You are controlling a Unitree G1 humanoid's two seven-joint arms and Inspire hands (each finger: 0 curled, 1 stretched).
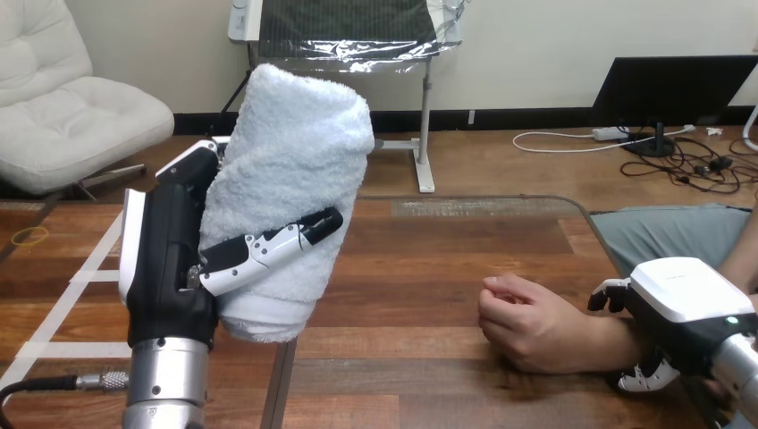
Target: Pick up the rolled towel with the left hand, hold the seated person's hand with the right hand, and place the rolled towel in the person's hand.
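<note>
Left hand (170, 259): clamped on the rolled towel (295, 161) and holding it up off the table (429, 259), well left of centre. Black palm with a white back shell, silver forearm below it. The thumb (268, 246), jointed black and white, lies slantwise across the roll's front and dents the pile. The other fingers go round the far side, mostly hidden by the towel.

Rolled towel: white terry, nubbly loop texture, thick soft cylinder. It stands near upright with the top tipped a little to the right. Top end is rounded and bulgy. The bottom shows a smoother folded hem, which hangs clear of the wood.

Right hand (684, 299): at the lower right, closed round the person's wrist (617, 344). Its glossy white shell sits on top. Fingertips hook over the far side of the wrist and the thumb curls in from the near side.

Person's hand (523, 322): lies on the table just left of the right hand, fingers folded into a loose fist, knuckles pointing left. Well apart from the towel, with bare tabletop between.

Table: brown wood planks, slight sheen. White tape strips (80, 277) run across its left part.
</note>
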